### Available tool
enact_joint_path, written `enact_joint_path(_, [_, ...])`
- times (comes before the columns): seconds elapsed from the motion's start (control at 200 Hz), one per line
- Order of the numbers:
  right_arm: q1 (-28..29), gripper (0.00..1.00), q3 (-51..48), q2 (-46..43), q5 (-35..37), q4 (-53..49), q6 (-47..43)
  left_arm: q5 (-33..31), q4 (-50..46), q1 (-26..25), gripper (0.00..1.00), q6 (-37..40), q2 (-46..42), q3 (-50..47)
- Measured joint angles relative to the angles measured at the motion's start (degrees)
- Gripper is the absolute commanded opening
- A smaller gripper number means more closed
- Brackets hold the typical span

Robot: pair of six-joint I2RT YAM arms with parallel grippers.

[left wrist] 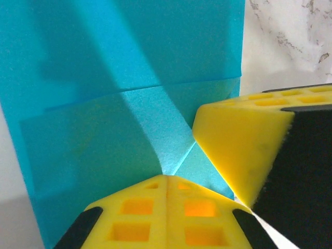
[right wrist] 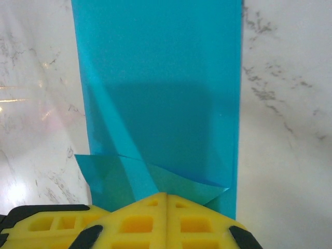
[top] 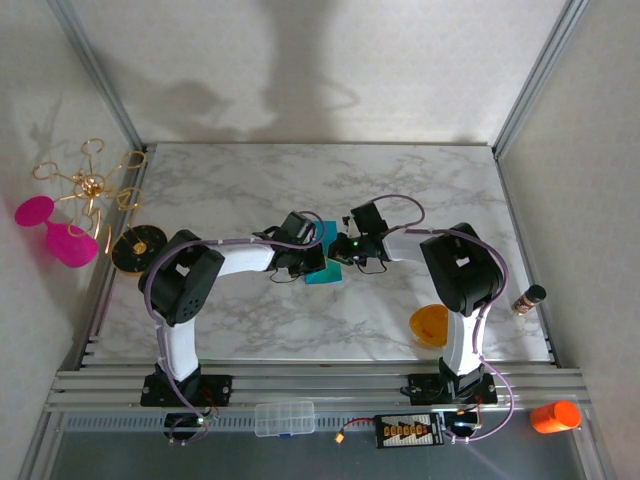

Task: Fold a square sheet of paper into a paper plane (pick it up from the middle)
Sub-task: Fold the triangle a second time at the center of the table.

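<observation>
- Meeting over the square sheet of paper (top: 322, 276) at the centre of the marble tabletop (top: 230, 190), the left end effector (top: 305, 262) and the right end effector (top: 345, 255) flank it from either side in the overhead view. The teal sheet lies flat between and partly under them, and both look about equally near. A small orange bowl (top: 430, 323) sits well apart at lower right.
- From the left wrist, the left end effector (left wrist: 167, 180) has its fingers pressed together with nothing visibly between them. Its tip rests where two diagonal creases meet on the paper (left wrist: 129, 72). One yellow pad (left wrist: 233, 145) of the other arm bears down just beside it at right, and the sheet extends toward the top of the frame.
- From the right wrist, the right end effector (right wrist: 166, 196), likewise pressed together, bears on folded corner flaps at the near edge of the paper (right wrist: 161, 93). The sheet's long axis runs straight up the frame, away from the fingers, with bare tabletop (right wrist: 282, 129) on either side. Any coming crease would likely follow that axis from the pinned end.
</observation>
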Motion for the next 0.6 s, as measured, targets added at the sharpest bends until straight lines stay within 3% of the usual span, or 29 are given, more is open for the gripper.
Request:
enact_joint_path(0.376, [-0.28,0.02,2.05,1.92,-0.59,-0.13,0.00,0.00,0.07,0.00,0.04,0.00,0.00,-0.07])
enact_joint_path(0.596, [-0.09,0.01,3.56,2.27,0.98,-2.84,0.04,0.04,0.74,0.00,0.10,0.07,-0.17,-0.76])
